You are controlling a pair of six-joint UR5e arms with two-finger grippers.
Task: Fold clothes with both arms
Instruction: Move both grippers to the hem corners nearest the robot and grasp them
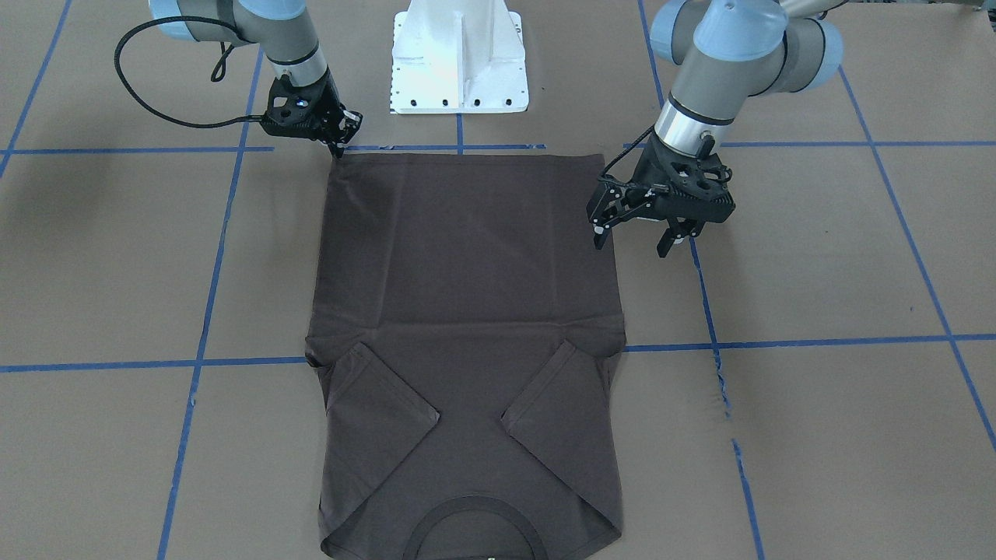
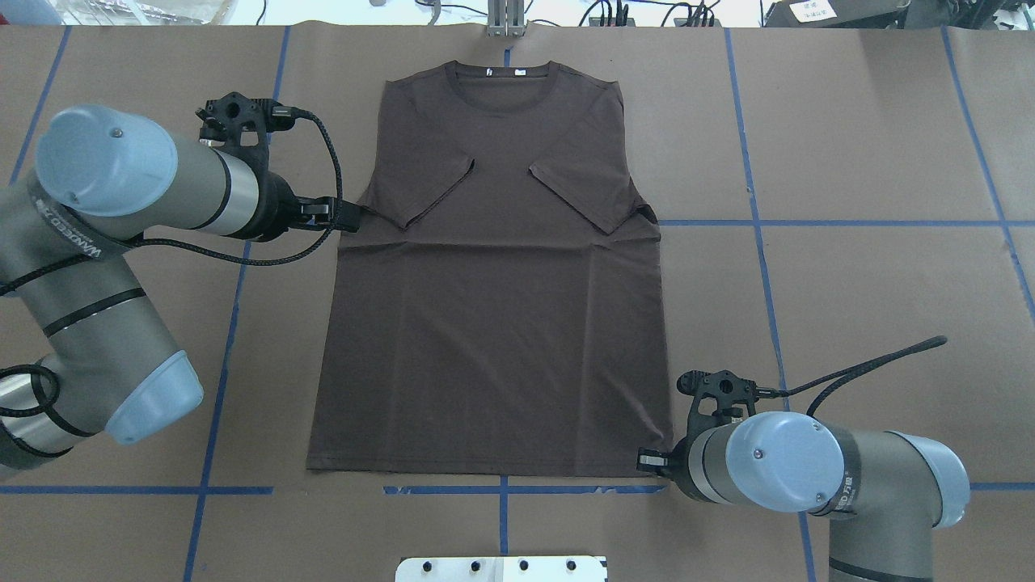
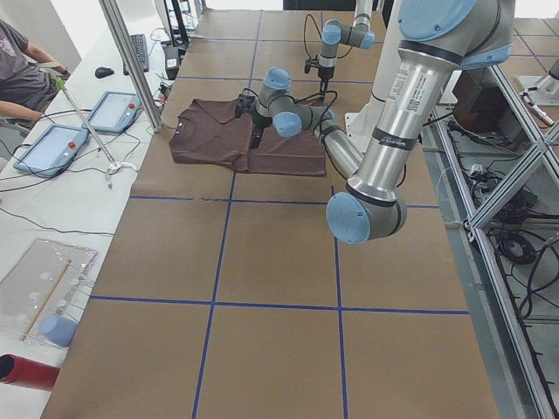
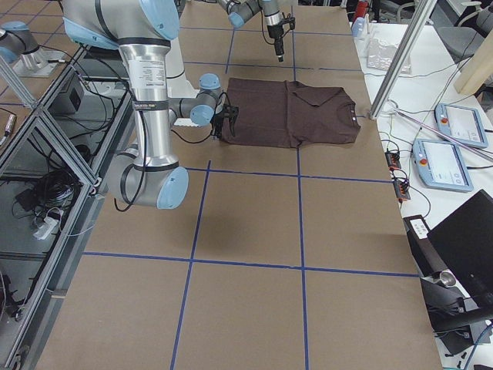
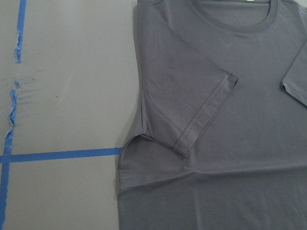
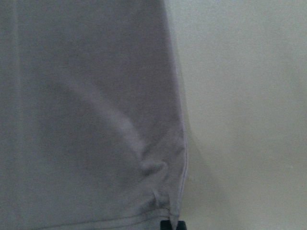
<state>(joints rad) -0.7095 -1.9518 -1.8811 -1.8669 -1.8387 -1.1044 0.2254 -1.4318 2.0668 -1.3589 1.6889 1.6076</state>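
Collar (image 1: 475, 517) first: it sits at the bottom edge of the front-facing view, the end of the T-shirt (image 1: 467, 295) farthest from the robot. The dark brown-grey T-shirt lies flat on the brown table (image 1: 817, 257), both sleeves (image 1: 381, 412) folded in over the body, and the hem (image 1: 467, 155) runs straight just in front of the white pedestal base (image 1: 459, 62).

Bare table lies on both long sides of the shirt, crossed only by blue tape lines (image 1: 206, 311). The side edges are clean, with slight bunching at the armpits.

The right hand (image 1: 340, 146) is down at the hem corner on the robot's right, its fingers drawn together on the cloth. In the right wrist view the fingertips (image 6: 165, 225) only just show at the bottom edge, and the fabric puckers right above them. The left hand (image 1: 632, 241) hangs at the opposite side edge, a little above the armpit fold, fingers spread wide and holding nothing. One finger is over the shirt's edge and the other over bare table.

The overhead view shows the small white neck tags (image 2: 503, 72), which the front view cuts off. The left wrist view shows one folded sleeve and a tape line, but no fingers. In the left side view a person (image 3: 19, 61) sits at a bench past the collar end.
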